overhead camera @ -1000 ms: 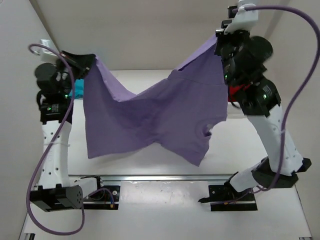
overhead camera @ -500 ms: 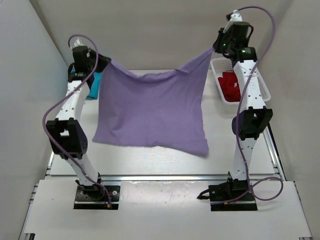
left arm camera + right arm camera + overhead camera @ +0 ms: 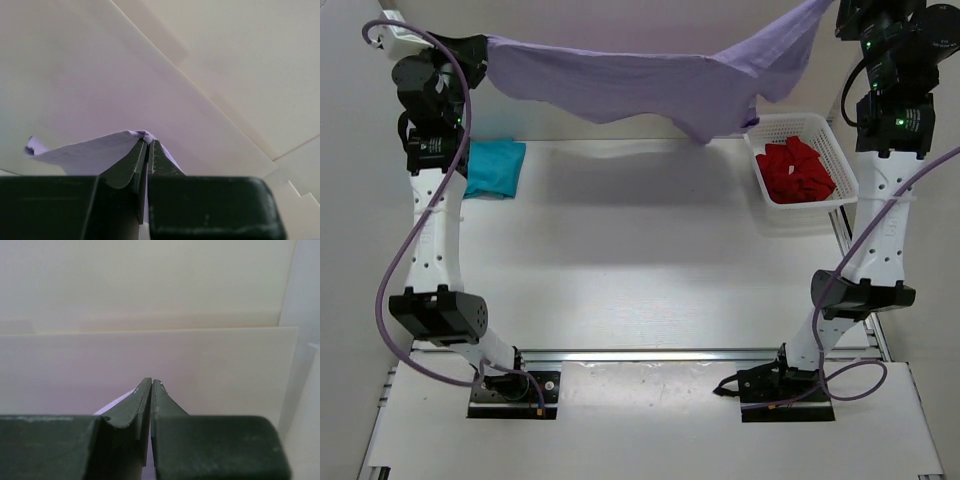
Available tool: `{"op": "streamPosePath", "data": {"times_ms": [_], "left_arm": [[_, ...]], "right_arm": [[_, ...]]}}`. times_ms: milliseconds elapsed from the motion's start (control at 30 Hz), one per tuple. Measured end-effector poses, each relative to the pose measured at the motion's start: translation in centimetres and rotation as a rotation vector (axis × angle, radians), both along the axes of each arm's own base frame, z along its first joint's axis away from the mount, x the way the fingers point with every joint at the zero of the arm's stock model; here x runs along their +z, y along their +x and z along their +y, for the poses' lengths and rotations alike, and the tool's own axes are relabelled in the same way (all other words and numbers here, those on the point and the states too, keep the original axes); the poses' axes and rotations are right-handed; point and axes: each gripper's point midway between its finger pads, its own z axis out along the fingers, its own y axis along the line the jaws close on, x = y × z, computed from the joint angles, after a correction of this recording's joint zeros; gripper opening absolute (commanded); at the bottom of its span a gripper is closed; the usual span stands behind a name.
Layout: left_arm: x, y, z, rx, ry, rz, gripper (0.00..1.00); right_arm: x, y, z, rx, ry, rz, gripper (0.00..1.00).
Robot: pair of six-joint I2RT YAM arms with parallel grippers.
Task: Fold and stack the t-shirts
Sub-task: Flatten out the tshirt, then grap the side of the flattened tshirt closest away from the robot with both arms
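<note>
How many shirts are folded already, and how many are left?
One looks done: the teal shirt lies folded on the left. The purple shirt is in hand, stretched in the air between the left gripper and right gripper, both shut on it, not yet folded. Left to do: the red shirt, crumpled in the basket, then stacking.

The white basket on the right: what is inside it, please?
Inside the white basket lies a crumpled red t-shirt. Whatever is beneath the red cloth cannot be seen. The hanging lavender t-shirt covers the basket's far left corner.
</note>
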Motion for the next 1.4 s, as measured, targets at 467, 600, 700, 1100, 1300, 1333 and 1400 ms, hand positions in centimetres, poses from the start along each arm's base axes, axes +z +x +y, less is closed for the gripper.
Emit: {"op": "streamPosePath", "data": {"times_ms": [467, 600, 700, 1100, 1300, 1333, 1400], "left_arm": [[-32.5, -11.4, 2.3, 0.11, -0.022, 0.507, 0.0], [-45.5, -17.8, 3.8, 0.14, -0.117, 0.8, 0.0], [-47.9, -20.1, 3.4, 0.125, -0.128, 0.889, 0.0], [-45.7, -22.6, 1.0, -0.012, 0.031, 0.865, 0.0], [-46.2, -22.7, 1.1, -0.018, 0.017, 0.893, 0.0], [-46.4, -22.6, 1.3, -0.012, 0.005, 0.899, 0.0], [-46.4, -22.3, 1.5, -0.002, -0.023, 0.899, 0.0]], "right_arm": [[-48.5, -12.1, 8.2, 0.096, -0.061, 1.068, 0.0], [-53.2, -20.9, 8.7, 0.124, 0.024, 1.209, 0.0], [-52.0, -23.1, 8.1, 0.108, 0.154, 1.172, 0.0], [-50.7, -32.7, 9.7, 0.216, 0.473, 1.184, 0.0], [-52.6, -33.1, 10.8, 0.193, 0.394, 1.3, 0.0], [-53.2, -32.7, 11.1, 0.179, 0.352, 1.329, 0.0], [-54.4, -31.4, 11.3, 0.134, 0.281, 1.376, 0.0]]}}
